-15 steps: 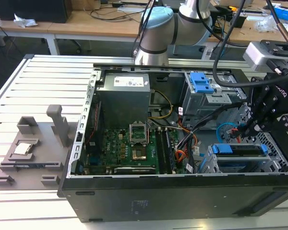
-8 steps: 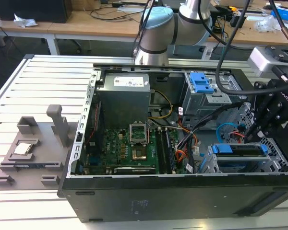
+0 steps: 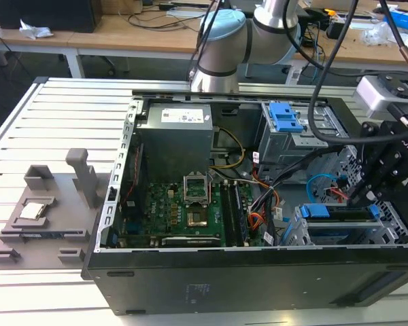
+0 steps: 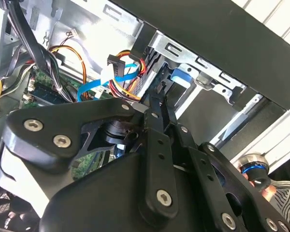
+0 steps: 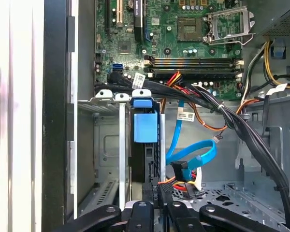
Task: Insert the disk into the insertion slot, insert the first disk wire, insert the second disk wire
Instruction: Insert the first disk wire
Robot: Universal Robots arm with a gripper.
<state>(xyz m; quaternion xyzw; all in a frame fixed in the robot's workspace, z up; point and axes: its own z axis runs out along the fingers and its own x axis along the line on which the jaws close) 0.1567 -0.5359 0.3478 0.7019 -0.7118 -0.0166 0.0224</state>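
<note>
In the exterior view the disk lies in the insertion slot, the low perforated cage at the case's near right corner, with its blue carrier showing at both ends. My gripper hangs just behind it. The first wrist view shows the carrier's blue tab on the edge-on disk inside the cage. My gripper is shut on a small black wire connector with an orange lead, right at the disk's rear edge. In the second wrist view the closed fingertips reach toward the blue carrier.
A blue flat cable with its black plug hangs loose beside the disk, next to red and yellow power wires. A thick black cable bundle crosses above. A taller grey cage with a blue clip stands right of centre at the back of the case; the motherboard and a grey fixture lie toward the exterior view's left.
</note>
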